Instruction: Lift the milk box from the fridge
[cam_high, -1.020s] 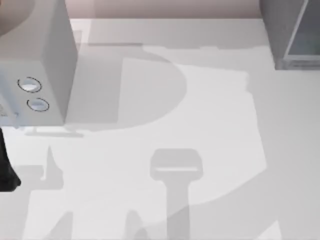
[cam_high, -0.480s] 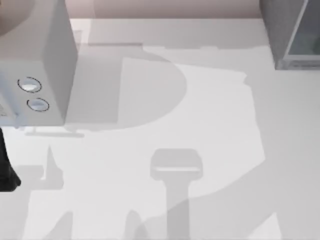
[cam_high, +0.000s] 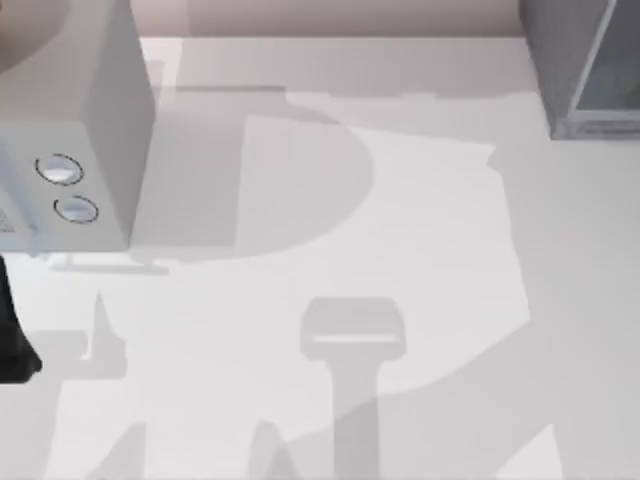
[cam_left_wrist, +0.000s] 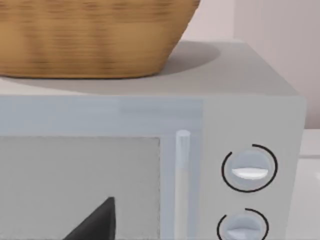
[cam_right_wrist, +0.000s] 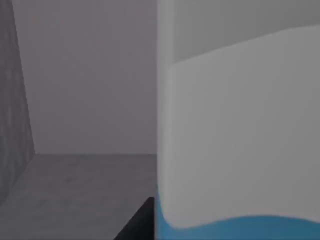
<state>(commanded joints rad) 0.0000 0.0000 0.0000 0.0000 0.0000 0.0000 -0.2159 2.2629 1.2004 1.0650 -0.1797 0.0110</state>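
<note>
The milk box (cam_right_wrist: 240, 150) stands very close in the right wrist view, white above with a light-blue band low on its side. It stands inside the fridge (cam_right_wrist: 75, 195), between grey walls on a grey floor. A dark fingertip (cam_right_wrist: 140, 222) of my right gripper lies against the carton's side, so the gripper is shut on it. From above, the fridge (cam_high: 585, 70) stands at the table's far right corner, with its pale glassy panel facing the table. My left arm (cam_high: 12, 345) is parked at the left edge.
A grey box with two round dials (cam_high: 70, 130) stands at the far left. The left wrist view faces its front (cam_left_wrist: 245, 170), with a wicker basket (cam_left_wrist: 90, 35) on top. Arm shadows fall across the white table (cam_high: 330, 230).
A shadow edge on the table's right side has shifted slightly. Nothing else has visibly moved.
</note>
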